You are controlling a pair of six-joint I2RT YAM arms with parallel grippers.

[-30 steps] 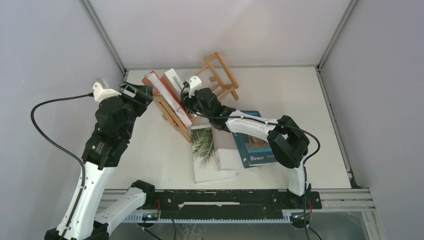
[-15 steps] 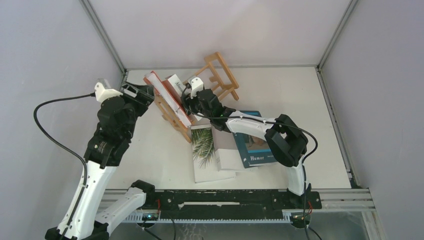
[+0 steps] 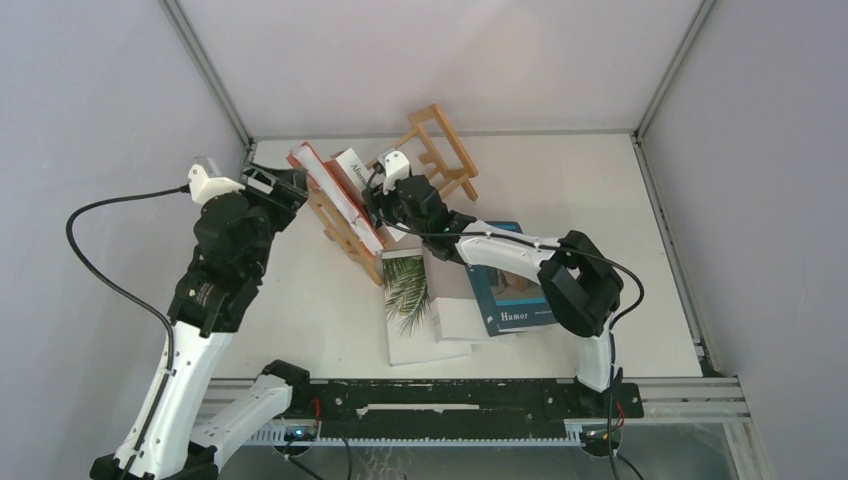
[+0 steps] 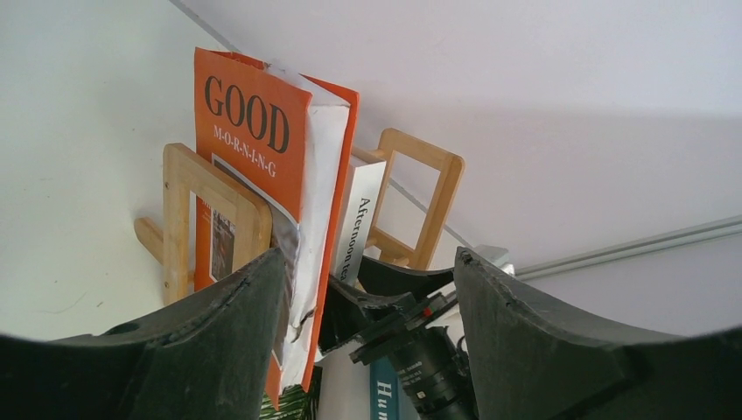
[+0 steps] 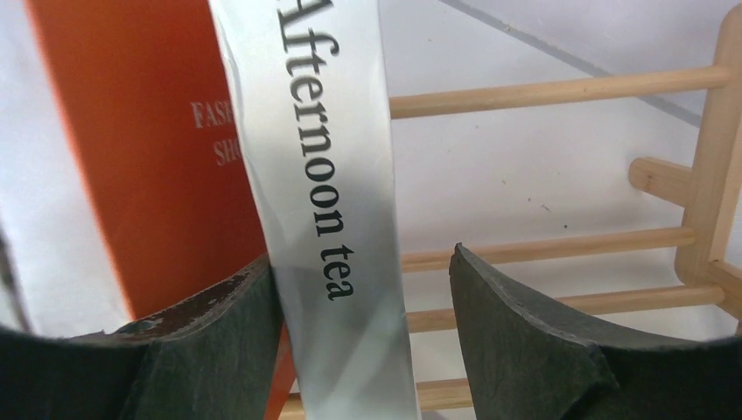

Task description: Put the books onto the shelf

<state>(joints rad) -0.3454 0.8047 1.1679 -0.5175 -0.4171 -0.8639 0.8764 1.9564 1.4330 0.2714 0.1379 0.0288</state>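
The shelf (image 3: 438,152) stands at the back of the table, and its slats (image 5: 560,87) show in the right wrist view. An orange-red book (image 3: 318,178) stands at its left end with "GOOD MORNING" (image 4: 254,149) on the cover. The white "Afternoon tea" book (image 3: 351,170) leans against it. My right gripper (image 3: 384,196) is open astride that white spine (image 5: 328,175). The spine touches the left finger (image 5: 210,341) and a gap shows at the other. My left gripper (image 3: 287,186) is open beside the orange book, gripping nothing (image 4: 369,258). Three books lie flat: palm leaf (image 3: 408,310), grey-white (image 3: 456,300), teal "Humor" (image 3: 512,292).
The left wall and corner post (image 3: 215,85) stand close behind my left gripper. The shelf's near end frame (image 4: 219,210) sits just ahead of the left gripper's left finger. The right arm (image 3: 520,250) reaches over the flat books.
My right gripper has opened off the white book, which now rests against the orange book on the shelf. The left arm has barely moved.
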